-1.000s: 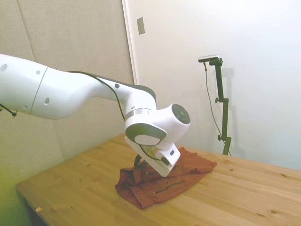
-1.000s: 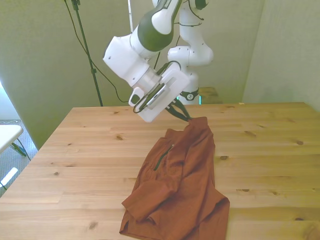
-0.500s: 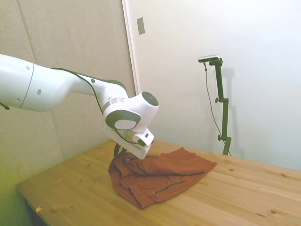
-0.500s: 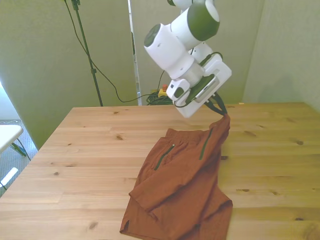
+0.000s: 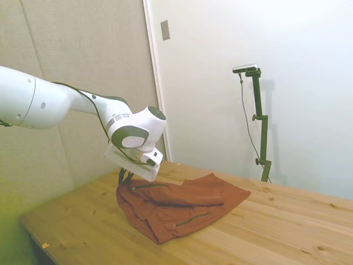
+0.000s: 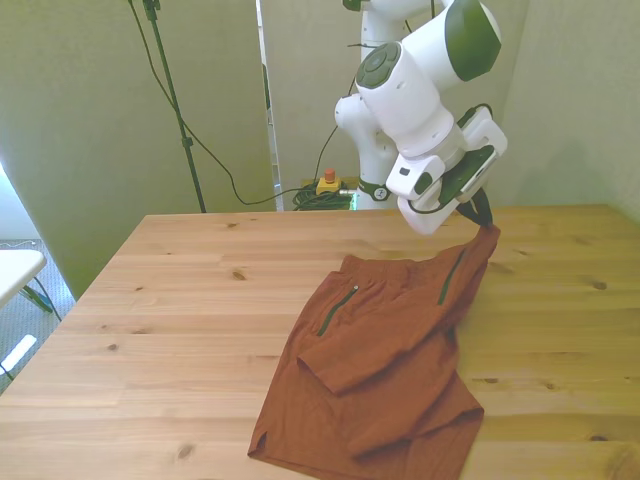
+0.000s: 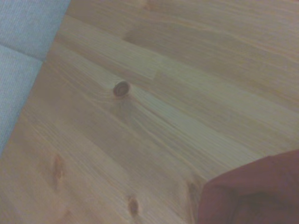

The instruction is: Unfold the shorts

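The pincer (image 6: 483, 222) grips a lifted corner of the shorts (image 6: 380, 370) right of centre; the rest lies on the counter (image 6: 150, 330).

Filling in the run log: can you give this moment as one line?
task: unfold shorts | hand: shut on shorts' corner, lifted off wooden table | shorts: partly spread, still folded

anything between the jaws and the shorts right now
Nothing. The gripper is shut on one corner of the shorts, lifting it off the table; the front view shows this best.
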You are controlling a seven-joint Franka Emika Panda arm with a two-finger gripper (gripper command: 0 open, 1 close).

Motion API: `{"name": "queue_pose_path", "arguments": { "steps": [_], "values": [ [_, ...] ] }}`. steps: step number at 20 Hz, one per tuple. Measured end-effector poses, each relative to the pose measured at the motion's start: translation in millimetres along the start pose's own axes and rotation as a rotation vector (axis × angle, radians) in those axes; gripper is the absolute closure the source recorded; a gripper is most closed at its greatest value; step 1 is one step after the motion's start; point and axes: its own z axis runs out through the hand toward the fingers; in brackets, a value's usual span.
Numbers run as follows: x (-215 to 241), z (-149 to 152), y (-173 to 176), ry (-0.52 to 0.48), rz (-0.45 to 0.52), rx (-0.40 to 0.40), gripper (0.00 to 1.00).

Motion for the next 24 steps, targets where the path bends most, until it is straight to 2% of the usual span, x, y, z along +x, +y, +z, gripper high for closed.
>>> {"name": "queue_pose_path", "arguments": {
  "steps": [8, 10, 12, 15, 18, 20, 22, 24],
  "values": [
    [-18, -3, -22, -0.010, -0.055, -0.016, 0.00],
    [-21, -11, -30, 0.035, -0.023, -0.056, 0.00],
    [-14, -22, -29, 0.125, 0.031, -0.103, 0.00],
    [22, -45, 8, 0.266, 0.126, -0.125, 0.00],
    [65, -92, 75, 0.395, 0.248, -0.129, 0.00],
    [87, -123, 107, 0.476, 0.333, -0.127, 0.00],
    [105, -144, 124, 0.559, 0.415, -0.122, 0.00],
    [121, -152, 132, 0.632, 0.499, -0.126, 0.00]
  ]
}}
